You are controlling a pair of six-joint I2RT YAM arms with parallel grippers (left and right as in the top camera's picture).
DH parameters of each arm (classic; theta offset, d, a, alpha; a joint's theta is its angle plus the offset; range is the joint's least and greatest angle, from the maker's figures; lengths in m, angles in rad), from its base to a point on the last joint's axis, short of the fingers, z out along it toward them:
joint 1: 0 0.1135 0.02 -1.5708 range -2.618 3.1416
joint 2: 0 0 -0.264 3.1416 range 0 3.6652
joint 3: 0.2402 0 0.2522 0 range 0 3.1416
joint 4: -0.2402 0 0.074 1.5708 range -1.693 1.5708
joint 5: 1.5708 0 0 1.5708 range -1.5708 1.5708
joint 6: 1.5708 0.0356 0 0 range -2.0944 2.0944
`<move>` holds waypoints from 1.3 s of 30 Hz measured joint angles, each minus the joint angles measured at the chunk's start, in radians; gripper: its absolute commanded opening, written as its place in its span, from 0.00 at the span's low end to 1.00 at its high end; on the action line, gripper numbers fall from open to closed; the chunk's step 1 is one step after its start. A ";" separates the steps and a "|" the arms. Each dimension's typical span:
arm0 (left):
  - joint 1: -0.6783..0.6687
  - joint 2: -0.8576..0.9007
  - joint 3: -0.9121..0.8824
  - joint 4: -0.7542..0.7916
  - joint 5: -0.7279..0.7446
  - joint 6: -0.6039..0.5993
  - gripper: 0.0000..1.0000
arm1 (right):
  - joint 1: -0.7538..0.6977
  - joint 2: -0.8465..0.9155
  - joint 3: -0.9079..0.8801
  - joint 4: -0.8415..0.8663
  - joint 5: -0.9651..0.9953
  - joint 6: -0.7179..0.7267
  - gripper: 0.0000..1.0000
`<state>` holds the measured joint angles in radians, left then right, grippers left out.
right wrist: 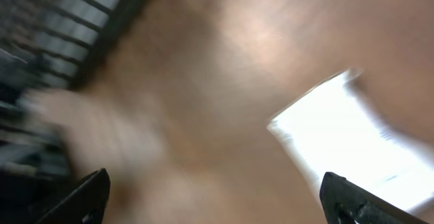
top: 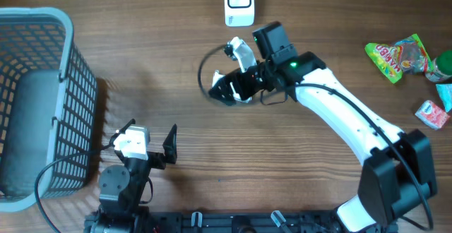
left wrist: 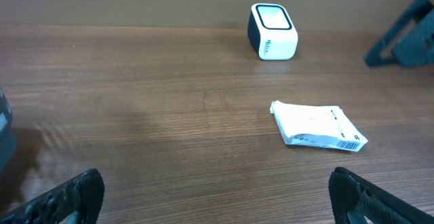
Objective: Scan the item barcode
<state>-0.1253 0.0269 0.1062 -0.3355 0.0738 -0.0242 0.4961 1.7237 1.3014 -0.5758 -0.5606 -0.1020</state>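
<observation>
Two end effectors both stand wide, and neither holds anything. The left end effector [left wrist: 217, 200] hangs near the bench's [top: 141, 49] front-left corner, just beside the grey mesh basket [top: 42, 99] that takes up the left edge. Its dark fingertips [left wrist: 68, 197] sit far apart at the bottom corners of its own wrist view, with bare wood between them. The right arm [top: 353, 127] reaches in from the front-right corner to the middle of the bench. The right end effector [right wrist: 224, 200] hovers there with its fingertips [right wrist: 88, 197] spread to the bottom corners of a heavily blurred wrist view. The white packet [left wrist: 317, 127] lies flat on the wood at mid-bench, apart from every finger, with a printed barcode [left wrist: 349, 144] on its front side at one corner. In the overhead view the right end effector covers most of it. The white barcode scanner [top: 239, 2] stands at the middle of the rear edge, near the packet but not touching it, its window facing up. Several colourful snack packets [top: 395, 56] lie in a loose group at the right edge, well apart from the rest.
</observation>
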 measured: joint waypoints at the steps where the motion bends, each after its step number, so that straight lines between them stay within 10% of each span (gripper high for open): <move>1: 0.000 0.000 0.000 0.000 0.000 0.000 1.00 | 0.000 0.007 0.001 -0.001 0.070 -0.149 1.00; 10: 0.000 0.000 0.000 0.000 0.000 0.000 1.00 | 0.033 0.180 0.000 0.082 0.163 -0.489 1.00; 27: 0.000 0.000 0.000 0.000 0.000 0.000 1.00 | 0.032 0.380 0.061 0.165 0.311 -0.533 1.00; 39: 0.000 0.000 0.000 0.000 0.000 0.000 1.00 | 0.032 0.393 0.146 0.042 0.354 -0.520 0.79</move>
<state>-0.1253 0.0269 0.1062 -0.3355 0.0738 -0.0242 0.5285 2.1170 1.4479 -0.5335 -0.2066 -0.6220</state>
